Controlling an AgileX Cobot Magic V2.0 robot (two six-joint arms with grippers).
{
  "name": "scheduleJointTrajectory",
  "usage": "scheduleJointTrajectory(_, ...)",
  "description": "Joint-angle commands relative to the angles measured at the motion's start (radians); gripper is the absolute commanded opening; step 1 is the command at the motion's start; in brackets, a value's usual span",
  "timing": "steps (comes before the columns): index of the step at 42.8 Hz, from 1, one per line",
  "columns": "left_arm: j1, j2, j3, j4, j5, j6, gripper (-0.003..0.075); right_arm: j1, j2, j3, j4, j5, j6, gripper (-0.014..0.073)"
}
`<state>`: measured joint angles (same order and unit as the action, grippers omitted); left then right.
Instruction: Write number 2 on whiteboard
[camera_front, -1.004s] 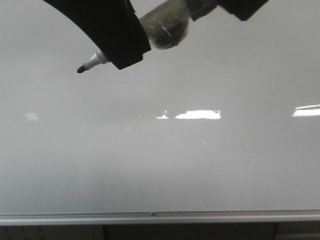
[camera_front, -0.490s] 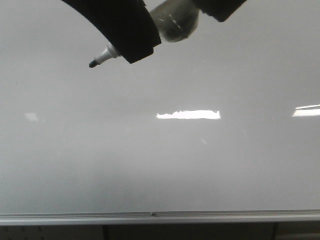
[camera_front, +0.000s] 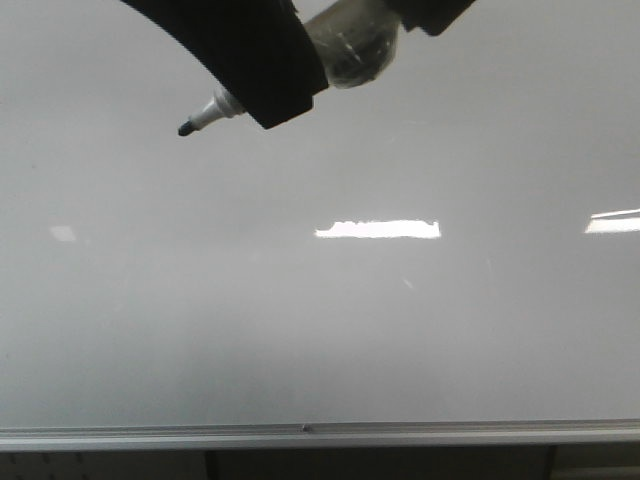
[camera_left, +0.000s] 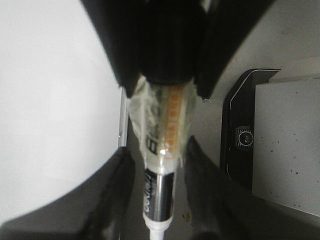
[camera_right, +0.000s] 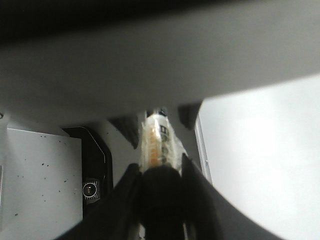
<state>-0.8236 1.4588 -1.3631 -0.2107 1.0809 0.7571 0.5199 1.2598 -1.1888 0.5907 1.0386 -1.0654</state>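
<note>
The whiteboard (camera_front: 300, 330) fills the front view, glossy grey-white, with bright light reflections. The number 2 is out of view. A marker (camera_front: 350, 45) with a clear taped middle hangs high over the board, and its dark tip (camera_front: 186, 128) points down to the left, clear of the surface. My left gripper (camera_front: 262, 105) is shut on the marker's front barrel (camera_left: 159, 200). My right gripper (camera_front: 425, 15) is shut on its black rear end (camera_right: 160, 195). The taped section (camera_right: 157, 142) bridges the two grippers.
A silver metal rim (camera_front: 300, 433) runs along the board's near edge. Beyond the board's side rim, the wrist views show a black device (camera_left: 242, 145) and a speckled grey slab (camera_left: 287, 145).
The left gripper and marker moved right and slightly up, then held still. The right gripper slid left and up along the marker's rear end.
</note>
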Motion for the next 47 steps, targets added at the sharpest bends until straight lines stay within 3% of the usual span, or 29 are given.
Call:
scheduleJointTrajectory(1, -0.005, -0.054, -0.055, -0.029, -0.023, -0.022, 0.0407, 0.002, -0.024, -0.032, 0.046, -0.026, -0.006, 0.0011)
scheduleJointTrajectory(6, -0.004, -0.098, -0.058, 0.008, -0.001, -0.08, 0.041, 0.002, -0.029, -0.047, 0.003, -0.014, 0.014, 0.0011)
scheduleJointTrajectory(11, 0.043, -0.165, -0.037, 0.035, 0.038, -0.146, 0.041, 0.002, -0.038, -0.08, -0.112, 0.0, 0.115, 0.0011)
scheduleJointTrajectory(22, 0.276, -0.387, 0.109, -0.05, 0.028, -0.167, 0.041, 0.0, -0.09, -0.133, -0.393, 0.036, 0.521, 0.0011)
scheduleJointTrajectory(28, 0.423, -0.532, 0.235, -0.15, -0.063, -0.171, 0.041, -0.051, -0.136, -0.116, -0.48, 0.025, 0.755, 0.0011)
scheduleJointTrajectory(37, 0.569, -0.68, 0.366, -0.238, -0.146, -0.175, 0.0408, -0.089, -0.293, 0.102, -0.466, -0.217, 0.812, 0.0011)
scheduleJointTrajectory(47, 0.582, -0.695, 0.377, -0.238, -0.155, -0.175, 0.0408, -0.089, -0.44, 0.412, -0.466, -0.588, 0.845, 0.0011)
